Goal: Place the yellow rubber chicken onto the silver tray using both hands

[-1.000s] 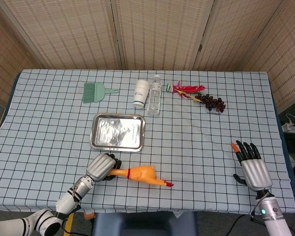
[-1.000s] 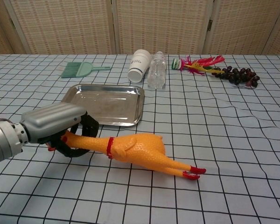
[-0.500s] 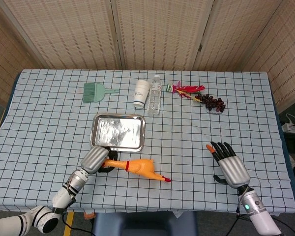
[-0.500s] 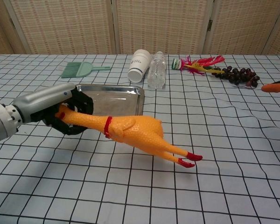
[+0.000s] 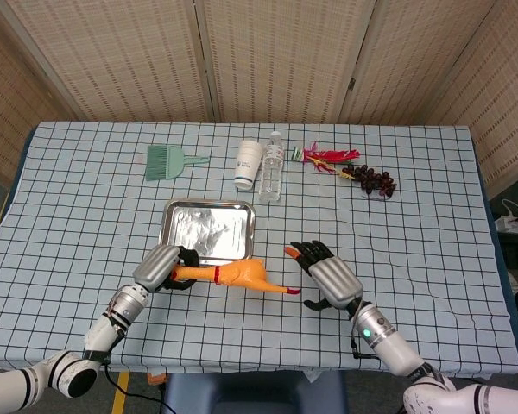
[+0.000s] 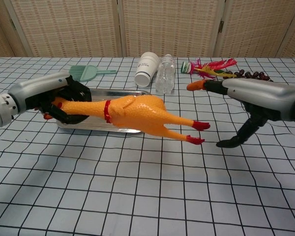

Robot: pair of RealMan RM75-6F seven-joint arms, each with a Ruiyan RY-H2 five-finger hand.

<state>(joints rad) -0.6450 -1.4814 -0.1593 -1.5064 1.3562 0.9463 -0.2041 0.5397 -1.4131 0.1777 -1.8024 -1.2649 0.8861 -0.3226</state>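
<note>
left hand (image 6: 64,98): gripping the yellow rubber chicken (image 6: 132,114) by its neck
right hand (image 5: 324,272): spread wide, holding nothing, near the feet
chicken: lifted at the silver tray (image 5: 181,216)'s near edge
risk: one-ended hold, body might droop or swing and miss the tray

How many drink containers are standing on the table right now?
0: a white paper cup and a clear water bottle lie on their sides, next to each other at the table's far middle, behind the silver tray. None seems hidden.
</note>
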